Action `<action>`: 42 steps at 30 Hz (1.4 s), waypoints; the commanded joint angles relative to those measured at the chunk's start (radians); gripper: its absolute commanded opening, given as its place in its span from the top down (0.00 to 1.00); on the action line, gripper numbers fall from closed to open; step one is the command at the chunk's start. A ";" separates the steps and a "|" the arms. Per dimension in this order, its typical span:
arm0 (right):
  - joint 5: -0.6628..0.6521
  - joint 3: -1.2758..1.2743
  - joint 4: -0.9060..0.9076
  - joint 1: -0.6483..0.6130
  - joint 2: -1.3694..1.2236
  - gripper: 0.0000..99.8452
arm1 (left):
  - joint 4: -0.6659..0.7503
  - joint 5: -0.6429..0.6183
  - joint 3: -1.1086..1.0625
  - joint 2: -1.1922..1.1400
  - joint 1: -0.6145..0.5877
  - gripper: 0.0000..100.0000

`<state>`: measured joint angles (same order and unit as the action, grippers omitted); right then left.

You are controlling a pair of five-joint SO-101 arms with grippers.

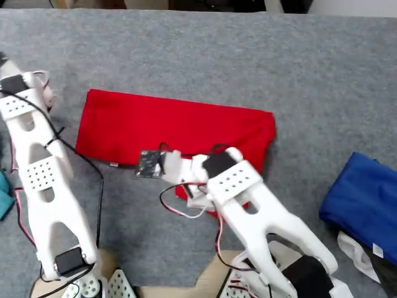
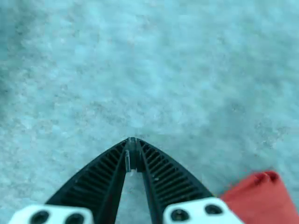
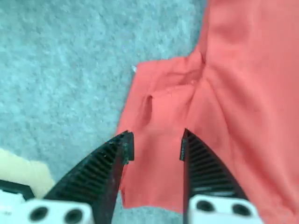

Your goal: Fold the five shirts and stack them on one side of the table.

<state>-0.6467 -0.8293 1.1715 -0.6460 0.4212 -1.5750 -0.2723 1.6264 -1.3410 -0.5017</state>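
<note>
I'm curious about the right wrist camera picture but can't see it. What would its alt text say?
The right gripper, fingers open, is poised over the edge of a red shirt, with a small flap of cloth between its black ridged fingers. The shirt lies on a grey table cover.

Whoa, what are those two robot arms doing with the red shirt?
They're folding shirts. The red shirt lies flat on the grey table, looking partly folded into a long shape. The right tool is open and hangs just over a flap of cloth at the shirt's edge nearest the arms, not gripping it. The left tool is shut, above bare table beside a corner of the shirt. A blue shirt lies off at the right arm's side.
</note>
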 commanded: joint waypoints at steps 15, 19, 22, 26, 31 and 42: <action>0.087 0.185 -0.127 -0.033 -0.311 0.99 | 0.086 -0.005 0.048 0.018 -0.009 0.98; 0.087 0.185 -0.127 -0.033 -0.309 0.99 | 0.086 -0.005 0.048 0.015 -0.009 0.98; 0.087 0.186 -0.126 -0.031 -0.308 0.99 | 0.086 -0.005 0.048 0.013 -0.009 0.98; 0.086 0.185 -0.074 -0.027 -0.308 0.99 | 0.086 -0.005 0.048 0.012 -0.008 0.98; 0.083 0.145 -0.072 -0.031 -0.306 0.97 | 0.086 -0.005 0.048 0.012 -0.008 0.98; 0.063 0.068 0.046 0.022 -0.085 0.90 | 0.087 -0.005 0.048 0.010 -0.008 0.98</action>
<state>-0.5715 -0.7281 1.2006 -0.6644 0.2662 -1.5014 -0.2693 1.6280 -1.3441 -0.5063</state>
